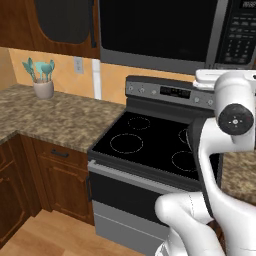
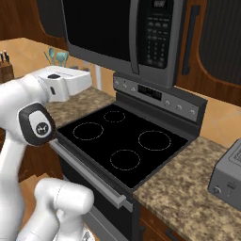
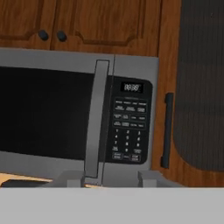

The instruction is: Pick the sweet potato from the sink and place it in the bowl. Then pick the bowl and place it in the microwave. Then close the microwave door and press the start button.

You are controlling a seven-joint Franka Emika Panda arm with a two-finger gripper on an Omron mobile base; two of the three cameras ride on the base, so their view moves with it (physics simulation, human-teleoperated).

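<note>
The microwave hangs above the stove. Its microwave door is shut, a wide dark window with a vertical grey handle at its right edge. Right of the handle is the keypad panel; I cannot pick out the start button among its small keys. My gripper faces the microwave front from a short way off, below the handle. Its fingertips stand apart with nothing between them. The white hand reaches out level at the height of the stove's control panel. The sweet potato, bowl and sink are out of view.
A black-topped stove sits under the microwave between speckled counters. A utensil jar stands at the back left. A grey toaster is on the right counter, and a knife block is far left. Wooden cabinets hang above.
</note>
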